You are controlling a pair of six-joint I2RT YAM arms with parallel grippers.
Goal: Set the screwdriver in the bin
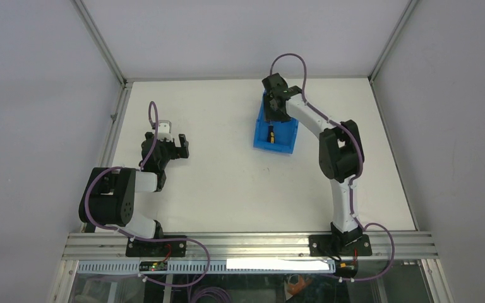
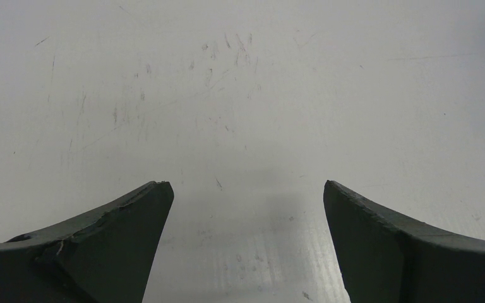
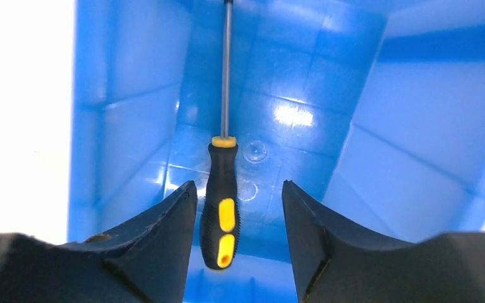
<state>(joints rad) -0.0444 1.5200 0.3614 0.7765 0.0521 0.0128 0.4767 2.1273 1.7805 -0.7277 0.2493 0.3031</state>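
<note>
The blue bin stands on the white table right of centre. The screwdriver, with a black and yellow handle, lies inside it. My right gripper hangs over the bin's far end. In the right wrist view the right gripper is open. The screwdriver lies on the floor of the bin between the fingers, close to the left finger, with a gap to the right one. Its shaft points away. My left gripper is open and empty over bare table at the left, and also shows in its wrist view.
Metal frame rails run along the table's left, back and right edges. A rail with both arm bases runs along the near edge. The right arm stretches from its base up to the bin.
</note>
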